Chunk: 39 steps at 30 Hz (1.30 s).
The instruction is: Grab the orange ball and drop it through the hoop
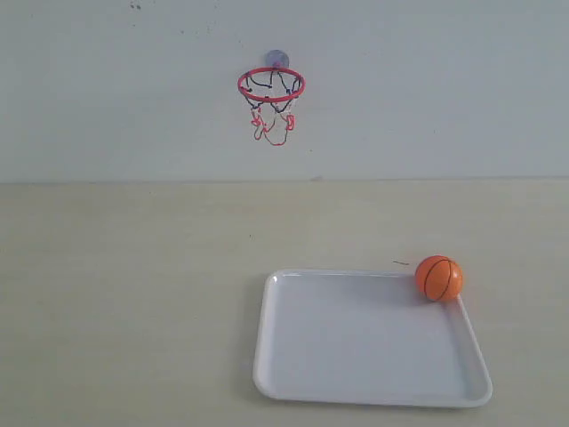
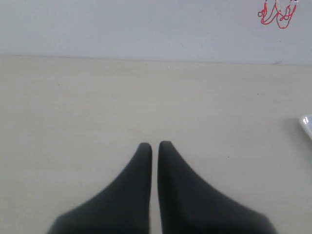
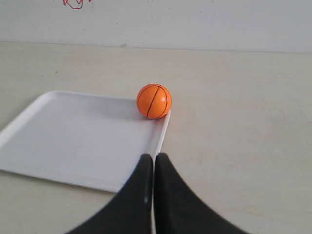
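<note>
The orange ball (image 1: 438,277) rests in the far right corner of the white tray (image 1: 293,374), against its rim. High on the back wall hangs the hoop (image 1: 271,84), a red ring with a dangling net under a round suction cup. Neither arm shows in the exterior view. In the right wrist view my right gripper (image 3: 154,157) is shut and empty, held up in front of the tray, well short of the ball (image 3: 154,101). My left gripper (image 2: 155,145) is shut over bare table, with the hoop's net (image 2: 277,12) far off on the wall.
The light wooden table (image 1: 124,285) stretches left of the tray and back to the white wall (image 1: 444,89). A corner of the tray (image 2: 307,124) shows at the edge of the left wrist view.
</note>
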Available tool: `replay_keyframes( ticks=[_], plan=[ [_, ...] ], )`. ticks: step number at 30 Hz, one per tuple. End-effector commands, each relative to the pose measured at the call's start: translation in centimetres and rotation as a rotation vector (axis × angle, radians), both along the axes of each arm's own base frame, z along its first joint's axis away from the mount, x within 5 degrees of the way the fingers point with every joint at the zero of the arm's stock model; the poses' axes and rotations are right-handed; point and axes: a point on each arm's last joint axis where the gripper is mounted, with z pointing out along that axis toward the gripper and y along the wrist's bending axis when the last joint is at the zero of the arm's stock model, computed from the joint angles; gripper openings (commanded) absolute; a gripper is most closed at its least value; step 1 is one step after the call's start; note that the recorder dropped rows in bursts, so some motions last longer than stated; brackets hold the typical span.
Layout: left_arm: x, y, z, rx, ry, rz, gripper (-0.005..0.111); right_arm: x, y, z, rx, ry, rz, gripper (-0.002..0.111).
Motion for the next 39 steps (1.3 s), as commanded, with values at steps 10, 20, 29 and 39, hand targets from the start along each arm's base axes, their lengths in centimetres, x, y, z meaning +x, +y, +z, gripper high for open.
replay_keyframes(
  ticks=[10,20,29,39],
  plan=[
    [0.0,0.0,-0.1,-0.011,0.002,0.001,0.004,0.0,0.0,0.2,-0.001,-0.017,0.000,0.000],
    [0.0,0.0,-0.1,-0.011,0.002,0.001,0.004,0.0,0.0,0.2,-0.001,-0.017,0.000,0.000],
    [0.0,0.0,-0.1,-0.011,0.002,0.001,0.004,0.0,0.0,0.3,0.001,-0.036,-0.001,0.000],
    [0.0,0.0,-0.1,-0.011,0.002,0.001,0.004,0.3,-0.1,2.9,0.065,-0.319,-0.018,0.000]
  ],
)
